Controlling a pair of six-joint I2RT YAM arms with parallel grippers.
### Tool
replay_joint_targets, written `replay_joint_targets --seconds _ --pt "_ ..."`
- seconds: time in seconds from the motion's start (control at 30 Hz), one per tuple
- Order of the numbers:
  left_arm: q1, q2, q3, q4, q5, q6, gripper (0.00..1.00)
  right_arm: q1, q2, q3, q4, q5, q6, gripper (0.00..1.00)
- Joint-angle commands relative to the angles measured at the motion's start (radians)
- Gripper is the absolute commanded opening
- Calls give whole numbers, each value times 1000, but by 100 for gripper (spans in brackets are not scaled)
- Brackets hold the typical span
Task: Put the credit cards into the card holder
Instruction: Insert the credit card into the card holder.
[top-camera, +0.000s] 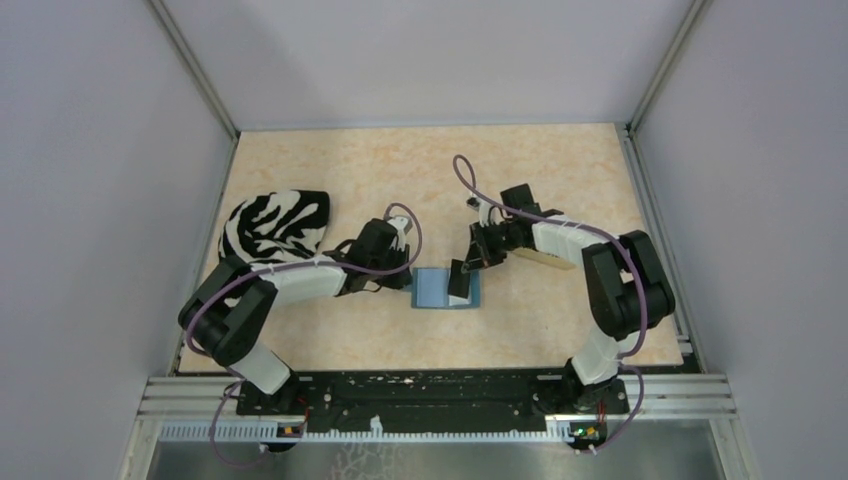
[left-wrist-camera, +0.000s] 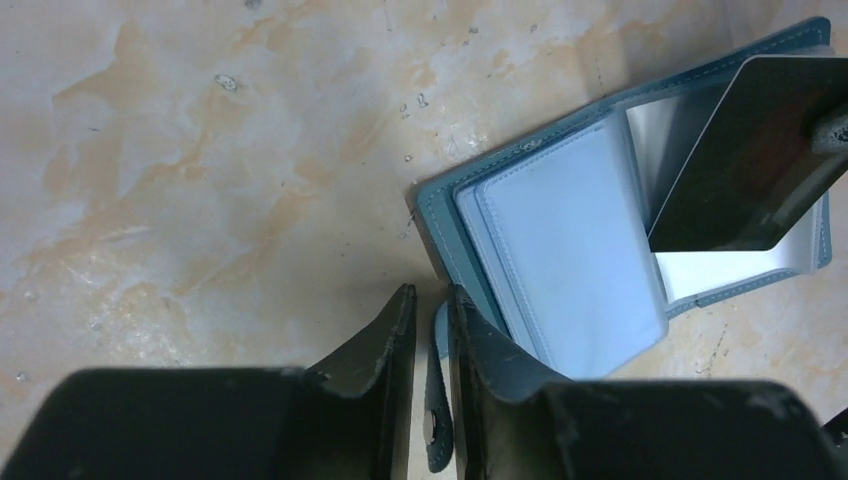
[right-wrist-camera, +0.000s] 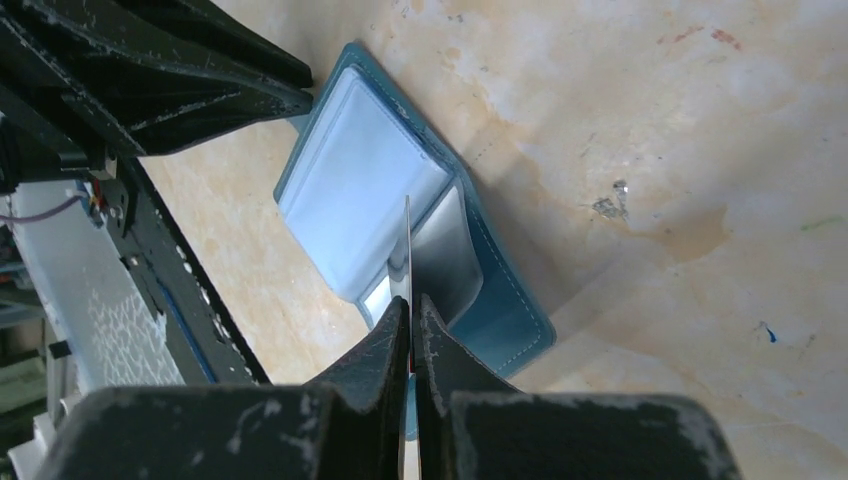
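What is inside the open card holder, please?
Inside the card holder lie pale blue sleeves, and a dark card, pinched by the right gripper, is held slanted over the shiny pocket beside them. Whether the sleeves already hold cards is hidden.

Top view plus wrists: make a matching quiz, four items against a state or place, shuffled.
Items:
1 card holder
2 dark card
3 right gripper
4 striped object

States or places:
A at the table's far left
B shut on a card
C lying open and flat
D held over the holder

Pairs: 1-C, 2-D, 3-B, 4-A
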Motion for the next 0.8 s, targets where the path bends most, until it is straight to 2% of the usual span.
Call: replay_joint_targets --seconds 0.0,0.3,0.53,0.67,0.77 --pt "8 16 26 26 83 1 26 -40 -35 -1 75 -44 64 0" --pt "15 -13 -1 36 101 -21 41 -48 -12 -35 128 -117 137 0" --pt "29 -175 -75 55 22 -17 53 -73 -33 -45 143 -154 153 0" --pt "31 -304 -106 41 7 -15 54 -94 -67 -53 157 -182 160 0" --pt "31 -373 -124 55 63 -33 48 -95 -72 -62 175 -192 176 0"
